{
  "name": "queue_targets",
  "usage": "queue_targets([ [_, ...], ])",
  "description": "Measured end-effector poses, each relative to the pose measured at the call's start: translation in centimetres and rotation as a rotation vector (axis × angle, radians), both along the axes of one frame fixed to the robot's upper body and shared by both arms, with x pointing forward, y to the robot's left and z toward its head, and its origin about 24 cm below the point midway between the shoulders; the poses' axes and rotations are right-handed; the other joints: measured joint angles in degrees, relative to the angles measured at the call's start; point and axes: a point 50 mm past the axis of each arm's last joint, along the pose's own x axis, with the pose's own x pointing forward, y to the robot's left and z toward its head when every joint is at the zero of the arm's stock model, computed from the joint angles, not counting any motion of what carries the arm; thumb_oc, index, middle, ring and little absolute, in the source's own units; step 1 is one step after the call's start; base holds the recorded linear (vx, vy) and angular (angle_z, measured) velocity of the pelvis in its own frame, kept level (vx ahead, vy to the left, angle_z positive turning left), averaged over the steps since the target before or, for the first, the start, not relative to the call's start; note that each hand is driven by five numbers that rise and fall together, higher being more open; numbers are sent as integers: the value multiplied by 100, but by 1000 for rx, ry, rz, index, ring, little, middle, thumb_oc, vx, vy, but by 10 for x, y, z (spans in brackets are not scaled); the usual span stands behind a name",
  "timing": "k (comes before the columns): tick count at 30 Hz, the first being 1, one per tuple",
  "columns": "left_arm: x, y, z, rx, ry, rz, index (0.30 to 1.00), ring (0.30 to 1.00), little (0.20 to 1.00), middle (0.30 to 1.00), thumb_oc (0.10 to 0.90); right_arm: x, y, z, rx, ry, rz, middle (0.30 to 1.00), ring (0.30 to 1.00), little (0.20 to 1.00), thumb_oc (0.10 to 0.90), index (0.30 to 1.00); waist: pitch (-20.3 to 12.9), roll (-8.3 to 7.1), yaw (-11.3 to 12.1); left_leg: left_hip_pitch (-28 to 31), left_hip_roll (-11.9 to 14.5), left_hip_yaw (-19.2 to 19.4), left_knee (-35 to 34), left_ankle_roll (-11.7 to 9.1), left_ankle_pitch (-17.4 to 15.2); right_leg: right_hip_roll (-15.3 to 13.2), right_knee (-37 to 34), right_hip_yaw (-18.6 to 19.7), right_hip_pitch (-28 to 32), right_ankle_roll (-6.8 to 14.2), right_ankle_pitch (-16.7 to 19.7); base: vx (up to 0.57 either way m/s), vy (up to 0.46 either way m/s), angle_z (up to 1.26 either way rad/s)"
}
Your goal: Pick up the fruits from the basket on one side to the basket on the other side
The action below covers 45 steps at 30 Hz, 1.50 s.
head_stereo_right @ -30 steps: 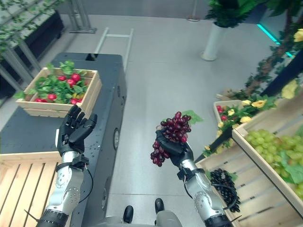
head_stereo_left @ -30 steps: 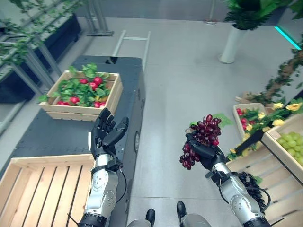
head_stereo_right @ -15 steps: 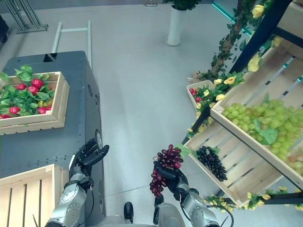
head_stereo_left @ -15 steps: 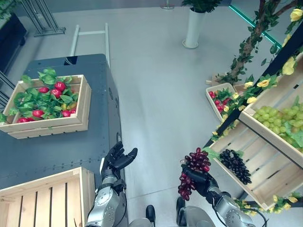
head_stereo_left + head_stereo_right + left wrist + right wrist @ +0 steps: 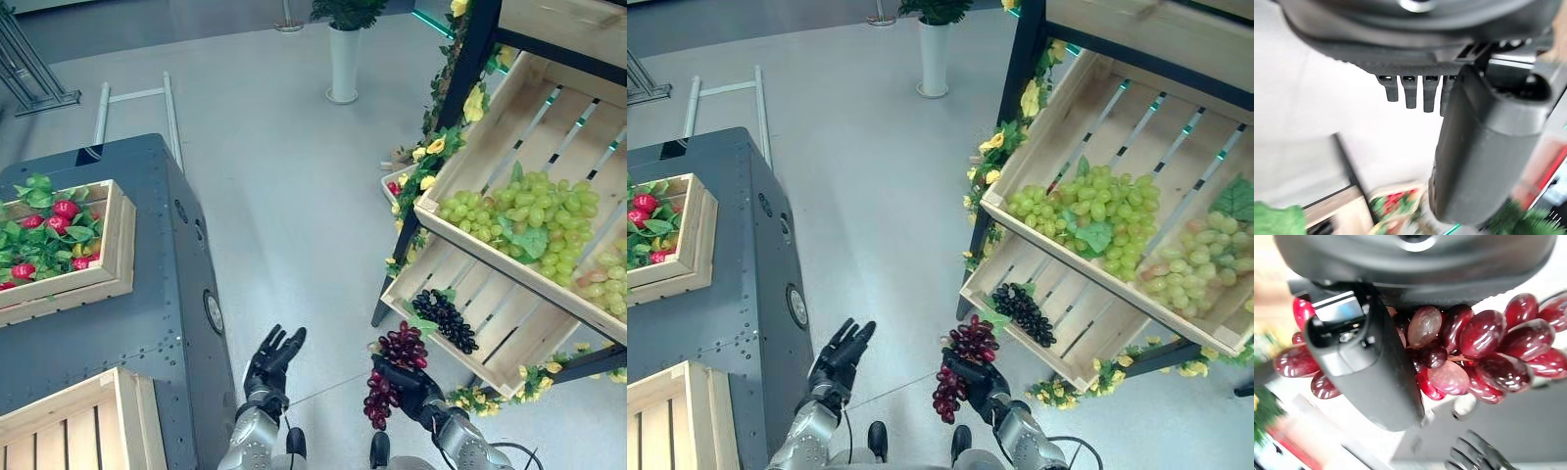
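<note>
Left eye view: we are holding the red grape bunch in our right hand, above the floor near the lower shelf crate; its long axis is hanging downward.
Left wrist view: our left hand is staying straight, carrying nothing.
Right wrist view: the thumb is pinching the bunch.
Progress: we are judging the bunch picked but not yet placed.

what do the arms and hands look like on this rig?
Both arms are silver-grey metal, jointed at the wrist. Left hand and right hand are dark, near black, each with slim segmented fingers and a thumb. The wrist views show a broad dark palm housing, a thick smooth dark thumb and ridged finger backs. No white thumb cover visible.
</note>
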Motion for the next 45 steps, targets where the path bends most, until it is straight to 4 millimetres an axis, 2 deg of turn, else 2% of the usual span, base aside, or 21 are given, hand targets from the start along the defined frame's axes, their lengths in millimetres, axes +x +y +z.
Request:
queue_targets([
  [2, 1, 4, 1, 7, 0, 20, 900, 900, 900, 900, 800, -6, -6, -2, -20, 10, -42, 300, 300, 300, 400, 300, 0, 0, -74, 6, -15, 16, -35, 4, -2, -17, 1, 17, -3, -3, 7, 68, -46, -3],
  [6, 3, 17, 4, 21, -10, 69, 900, 900, 900, 900, 800, -9, -3, -4, -18, 17, -55, 300, 300, 300, 400, 300, -1, 2, -72, 37, -20, 117, 8, 10, -13, 0, 52, 94, -45, -5, 33, 2, -45, -13],
  [10, 13, 27, 14, 52, -76, 96, 900, 900, 900, 900, 800, 5, -1, 4, 0, -44, -91, 300, 300, 300, 400, 300, 41, -4, -82, -609, -20, 187, 569, 43, -150, -110, 1019, 116, -956, -34, -290, -211, -25, -12],
  [12, 29, 30, 26, 69, -144, 100, 900, 900, 900, 900, 800, 24, -2, 16, -8, -118, -100, 300, 300, 300, 400, 300, 352, -36, -39, -1060, -33, 260, 1298, 72, -453, -255, 1844, 98, -1464, -52, -564, -147, 3, -16],
  [14, 39, 30, 34, 77, -183, 98, 900, 900, 900, 900, 800, 38, -1, 25, -16, -171, -107, 300, 300, 300, 400, 300, 601, -39, -39, -1312, -33, 305, 1755, 93, -677, -383, 2334, 73, -1778, -115, -778, -108, -35, -13],
  [17, 60, 22, 54, 116, -272, 49, 900, 900, 900, 900, 800, 63, -5, 48, -9, -287, -137, 300, 300, 300, 400, 300, 1103, 25, -55, -2043, 7, 216, 2859, 108, -1095, -518, 3297, 79, -2423, -123, -1109, -65, -37, 2],
  [21, 71, 8, 66, 135, -323, -9, 900, 900, 900, 900, 800, 84, -14, 72, -23, -405, -181, 300, 300, 300, 400, 300, 1607, 64, -88, -2763, 6, -61, 3881, 109, -1440, -614, 4170, 63, -3045, -185, -1378, -53, -50, 2],
  [23, 71, 5, 65, 134, -316, -18, 900, 900, 900, 900, 800, 92, -17, 80, -31, -434, -207, 300, 300, 300, 400, 300, 1706, 55, -92, -2982, 2, -153, 4102, 99, -1489, -638, 4382, 68, -3264, -224, -1426, -7, -42, 1],
  [28, 69, 6, 63, 145, -310, -30, 900, 900, 900, 900, 800, 107, -34, 100, -50, -492, -263, 300, 300, 300, 400, 300, 1786, 93, -9, -3307, -17, -245, 4535, 70, -1605, -715, 4901, 43, -3597, -298, -1615, 9, -27, 4],
  [35, 69, 11, 64, 174, -313, -49, 900, 900, 900, 900, 800, 137, -63, 147, -100, -630, -363, 300, 300, 300, 400, 300, 1863, 181, 112, -3632, -62, -492, 4863, 31, -1627, -766, 5294, -79, -3844, -414, -1755, 37, -41, 10],
  [37, 68, 13, 63, 178, -300, -62, 900, 900, 900, 900, 800, 143, -78, 164, -142, -674, -391, 300, 300, 300, 400, 300, 1878, 201, 216, -3665, -67, -528, 4883, 31, -1626, -777, 5351, -121, -3871, -442, -1773, 33, -35, 7],
  [45, 59, 19, 56, 196, -260, -113, 900, 900, 900, 900, 800, 161, -132, 224, -284, -770, -542, 300, 300, 300, 400, 300, 1905, 255, 349, -3729, -106, -699, 5024, 40, -1620, -815, 5467, -243, -3833, -482, -1855, 34, -38, 9],
])
